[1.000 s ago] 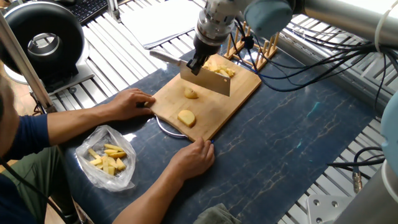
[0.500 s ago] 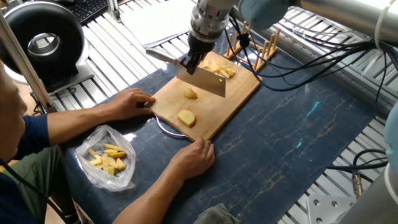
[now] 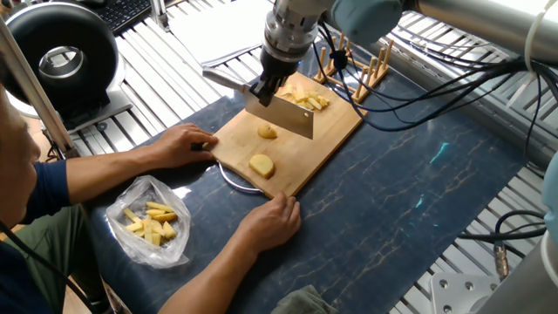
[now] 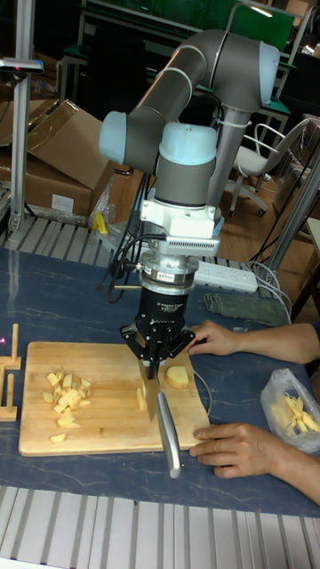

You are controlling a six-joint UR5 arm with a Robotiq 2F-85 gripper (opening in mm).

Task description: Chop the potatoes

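Note:
My gripper (image 3: 268,87) (image 4: 156,353) is shut on the handle end of a cleaver's blade, which hangs just above the wooden cutting board (image 3: 331,131) (image 4: 107,428). Behind the blade, at the far end of the board, lies a pile of chopped potatoes (image 3: 307,98) (image 4: 68,394). Two larger chunks are on the near side: one (image 3: 268,132) (image 4: 141,397) right beside the blade, one (image 3: 261,165) (image 4: 178,376) nearer the person. In the tall fixed view the cleaver's handle (image 4: 169,433) points toward the camera.
A person's hands (image 3: 187,144) (image 3: 272,222) hold the board's near edge. A clear plastic bag of yellow pieces (image 3: 150,222) (image 4: 293,411) lies beside them. A wooden rack (image 3: 357,65) stands behind the board, and a metal ring (image 3: 234,180) pokes out under it.
The cleaver has lifted a little and shifted left, away from the chopped pile toward the loose chunks. The hands and the chunks have stayed put.

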